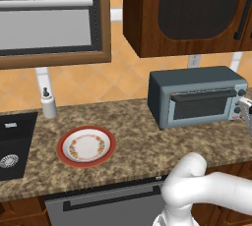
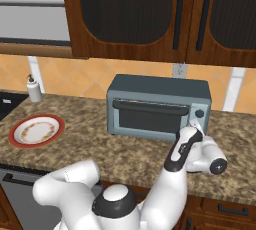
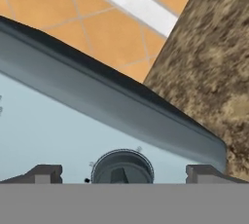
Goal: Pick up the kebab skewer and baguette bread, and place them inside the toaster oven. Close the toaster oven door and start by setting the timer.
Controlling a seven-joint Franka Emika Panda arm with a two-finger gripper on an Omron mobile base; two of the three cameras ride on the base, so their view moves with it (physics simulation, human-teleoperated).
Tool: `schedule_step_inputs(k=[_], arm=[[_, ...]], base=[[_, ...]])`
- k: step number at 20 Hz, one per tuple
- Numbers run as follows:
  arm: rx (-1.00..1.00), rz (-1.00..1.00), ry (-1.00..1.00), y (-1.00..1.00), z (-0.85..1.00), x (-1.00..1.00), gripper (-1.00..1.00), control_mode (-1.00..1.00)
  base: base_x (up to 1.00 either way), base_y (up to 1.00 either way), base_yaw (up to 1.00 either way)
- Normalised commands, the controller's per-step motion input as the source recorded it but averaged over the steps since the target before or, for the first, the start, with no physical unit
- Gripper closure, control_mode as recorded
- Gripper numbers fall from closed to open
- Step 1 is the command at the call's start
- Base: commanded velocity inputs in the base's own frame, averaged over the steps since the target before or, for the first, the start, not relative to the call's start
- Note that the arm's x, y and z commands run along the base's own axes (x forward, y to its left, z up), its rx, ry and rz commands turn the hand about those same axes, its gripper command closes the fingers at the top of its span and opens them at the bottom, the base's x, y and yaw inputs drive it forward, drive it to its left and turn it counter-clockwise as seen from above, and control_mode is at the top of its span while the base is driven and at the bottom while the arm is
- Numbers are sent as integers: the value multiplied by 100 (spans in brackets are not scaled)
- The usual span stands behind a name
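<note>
Arm: I reach forward and right, my elbow bent low over the table (image 2: 75, 124), wrist raised toward the oven's knob side.
Hand: my hand (image 3: 121, 172) faces the oven's right front panel, fingers spread wide, one on each side of a round knob (image 3: 122, 167), gripping nothing.
Oven: the oven (image 2: 157, 106) stands at the far right of the table.
Door: the door (image 2: 150, 116) is shut.
Plate: an empty plate (image 1: 86, 146) lies well left.

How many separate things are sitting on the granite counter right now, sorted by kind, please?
Boxy blue-grey metal toaster ovens: 1
Round white plates with a red rim: 1
White soap dispenser bottles with a dark pump: 1
Total: 3
</note>
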Motion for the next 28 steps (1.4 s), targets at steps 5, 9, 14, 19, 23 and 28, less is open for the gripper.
schedule_step_inputs(k=[5,9,14,19,23,28], arm=[[3,0,0,0,-12,19,-100,-100],[3,-1,0,3,0,30,100,-100],[2,-2,0,3,0,35,100,-100],[2,-6,0,20,0,29,100,-100],[7,-7,0,21,0,22,100,-100],[18,-2,0,12,0,17,100,-100]], base=[[0,0,0],[0,0,0],[0,0,0],[0,0,0],[0,0,0],[0,0,0]])
